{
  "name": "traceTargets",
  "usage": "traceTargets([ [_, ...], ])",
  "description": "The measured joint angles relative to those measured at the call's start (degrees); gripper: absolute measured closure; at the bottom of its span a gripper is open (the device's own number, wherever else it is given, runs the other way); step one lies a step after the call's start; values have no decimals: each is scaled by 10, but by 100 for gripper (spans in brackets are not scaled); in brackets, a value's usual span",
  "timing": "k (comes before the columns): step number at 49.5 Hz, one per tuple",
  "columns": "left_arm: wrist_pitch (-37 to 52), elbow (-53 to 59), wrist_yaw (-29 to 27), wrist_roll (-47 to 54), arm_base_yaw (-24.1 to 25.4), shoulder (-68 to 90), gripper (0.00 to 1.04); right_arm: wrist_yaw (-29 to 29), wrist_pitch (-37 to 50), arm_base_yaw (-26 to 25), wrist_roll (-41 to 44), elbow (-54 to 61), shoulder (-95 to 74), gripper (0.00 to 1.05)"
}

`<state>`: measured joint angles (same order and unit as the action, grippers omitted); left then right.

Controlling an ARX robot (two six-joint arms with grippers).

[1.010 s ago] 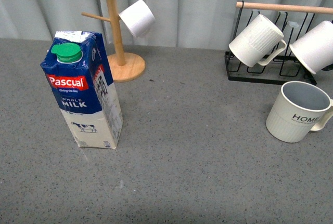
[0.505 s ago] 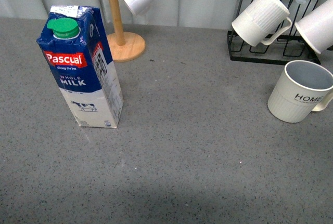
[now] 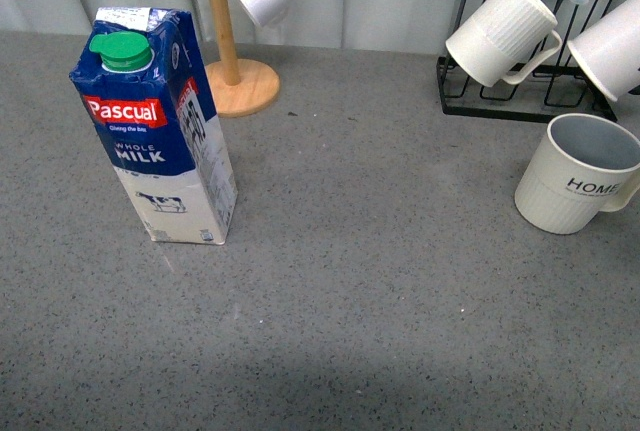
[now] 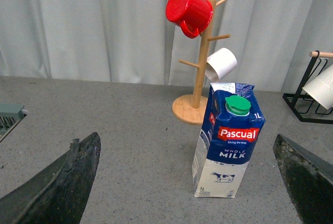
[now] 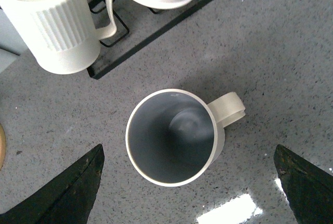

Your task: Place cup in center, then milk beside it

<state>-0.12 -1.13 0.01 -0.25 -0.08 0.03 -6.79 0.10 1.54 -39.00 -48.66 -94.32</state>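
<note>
The cup [image 3: 575, 186] is seen upright on the worktop [image 3: 380, 281], just in front of the rack [image 3: 500, 117] and apart from it. The milk [image 3: 160, 141] stands well away from the rack, across the bare middle of the worktop. The right tool [image 5: 188, 150] is aimed at the cup but still short of it, spread wide, and nothing is held. The left tool [image 4: 182, 140] is likewise fully spread and empty, and is pointed towards the milk.

The cup is judged to be stiff glazed ceramic: moderately heavy, smooth, and likely to chip if knocked against the rack. The ribbed lower wall should offer more friction than the plain band above. A hold across the body, at right angles to the handle, is probably soundest. A pinch on the rim, opposite the handle, is the alternative.
</note>
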Motion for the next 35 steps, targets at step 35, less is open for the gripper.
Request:
traceTargets([
  [35, 0, 0, 0, 0, 0, 0, 6, 2, -61, 1, -115, -110, -167, 9],
])
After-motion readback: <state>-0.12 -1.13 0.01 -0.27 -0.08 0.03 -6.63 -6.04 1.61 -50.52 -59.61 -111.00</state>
